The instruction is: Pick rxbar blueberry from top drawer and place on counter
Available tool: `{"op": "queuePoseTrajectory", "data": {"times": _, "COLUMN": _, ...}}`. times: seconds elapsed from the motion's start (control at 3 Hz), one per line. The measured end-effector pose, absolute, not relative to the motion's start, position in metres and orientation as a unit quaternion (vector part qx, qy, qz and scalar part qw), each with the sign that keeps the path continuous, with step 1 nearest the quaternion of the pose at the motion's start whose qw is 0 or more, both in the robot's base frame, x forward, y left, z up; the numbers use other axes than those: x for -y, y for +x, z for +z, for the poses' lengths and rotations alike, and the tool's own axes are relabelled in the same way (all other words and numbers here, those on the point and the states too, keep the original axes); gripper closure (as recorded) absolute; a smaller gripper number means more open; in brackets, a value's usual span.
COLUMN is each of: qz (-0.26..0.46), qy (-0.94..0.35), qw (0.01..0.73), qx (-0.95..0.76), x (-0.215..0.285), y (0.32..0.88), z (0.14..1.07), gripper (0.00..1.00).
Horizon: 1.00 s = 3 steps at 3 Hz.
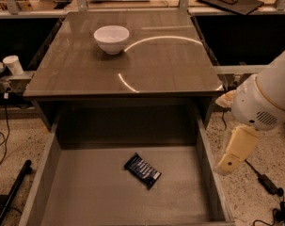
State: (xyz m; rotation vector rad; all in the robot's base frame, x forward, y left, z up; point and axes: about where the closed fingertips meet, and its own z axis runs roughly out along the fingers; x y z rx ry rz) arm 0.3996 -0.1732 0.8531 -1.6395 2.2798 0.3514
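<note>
The bar [142, 170] lies flat on the bottom of the open drawer [81, 187], near the middle, turned at a slant. The gripper [233, 152] hangs outside the drawer's right wall, well apart from the bar. It is open. The bar is dark blue with pale lines. There is one bar, and one white bowl [111, 38] on the counter [81, 69].

White bowl [111, 38], small white cup [12, 64]

1 bar [142, 171], 1 bowl [111, 38], 1 pincer [229, 161] beside drawer [85, 189]
</note>
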Motion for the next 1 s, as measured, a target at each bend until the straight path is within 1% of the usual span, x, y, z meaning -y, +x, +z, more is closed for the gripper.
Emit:
{"op": "queuePoseTrajectory", "data": {"times": 0.33, "qz": 0.119, "qy": -0.583, "qw": 0.140, "qx": -0.791, "x": 0.165, "y": 0.398, "z": 0.843, "gripper": 0.00}}
{"op": "queuePoseTrajectory", "data": {"times": 1.0, "qz": 0.090, "qy": -0.622, "qw": 0.094, "qx": -0.772, "x": 0.135, "y": 0.397, "z": 0.828, "gripper": 0.00}}
